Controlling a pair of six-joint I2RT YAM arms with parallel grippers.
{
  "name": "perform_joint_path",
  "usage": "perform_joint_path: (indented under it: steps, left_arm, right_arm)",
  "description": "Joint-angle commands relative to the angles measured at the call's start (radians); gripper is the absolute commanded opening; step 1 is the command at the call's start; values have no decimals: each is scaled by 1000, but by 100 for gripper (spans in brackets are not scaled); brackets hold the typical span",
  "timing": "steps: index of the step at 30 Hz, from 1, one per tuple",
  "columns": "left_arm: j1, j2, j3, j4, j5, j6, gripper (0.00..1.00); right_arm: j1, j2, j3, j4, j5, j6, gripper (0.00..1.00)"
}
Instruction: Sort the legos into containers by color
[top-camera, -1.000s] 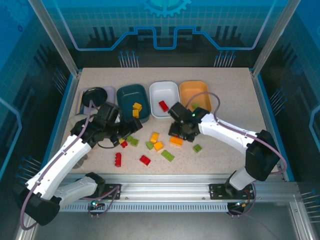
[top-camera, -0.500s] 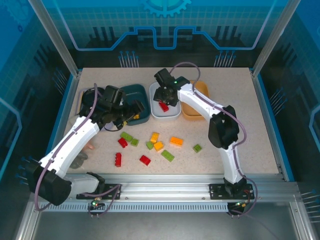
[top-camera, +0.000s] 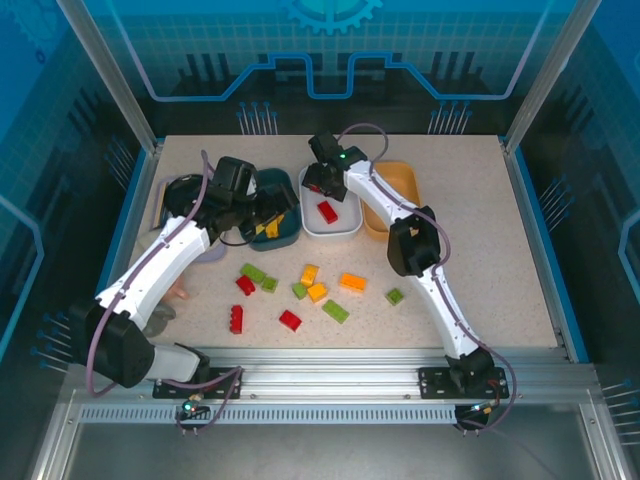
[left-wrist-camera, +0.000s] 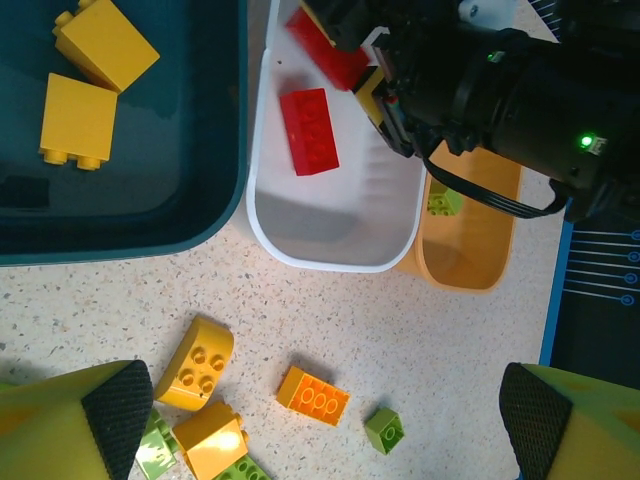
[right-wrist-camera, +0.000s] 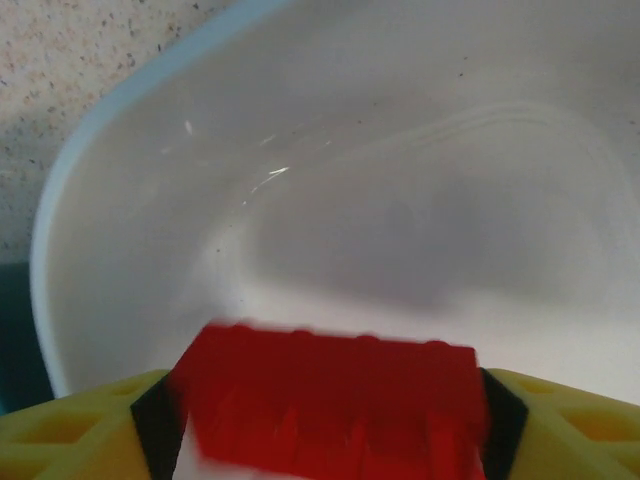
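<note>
- The right gripper is clenching a red brick between its fingers, hanging over the white tray. The right wrist view is blurring, so I cannot tell how high it is sitting above the tray floor.
- If the fingers are letting go from too high, the brick is risking a bounce over the shallow rim into the teal tray beside it, where yellow bricks are lying.
- Another red brick is lying in the white tray; a drop onto it is risking a tumble.
- The left gripper is hovering near, its fingers spread and grasping nothing. With both arms working this close, a sideways move is risking a knock.
- A low pass is risking shoving the white tray against the orange tray.
</note>
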Motion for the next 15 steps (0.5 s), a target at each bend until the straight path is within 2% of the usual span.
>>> perform_joint_path:
  steps: [1, 4, 7, 12, 15]
  left_arm:
    - [6, -11, 17, -9, 30, 27, 93]
    - [6, -27, -12, -15, 41, 24, 93]
    - [4, -50, -48, -24, 60, 25, 93]
    - [-48, -86, -104, -44, 118, 73, 93]
    - [-116, -86, -133, -42, 142, 106, 93]
  right_arm:
    - [-1, -44, 70, -50, -36, -22, 82]
    - [13, -150, 7, -75, -8, -49, 85]
    - [33, -321, -193, -41, 21, -62, 83]
    - [65, -748, -793, 95, 85, -75, 75]
    - [66, -964, -1119, 90, 102, -89, 74]
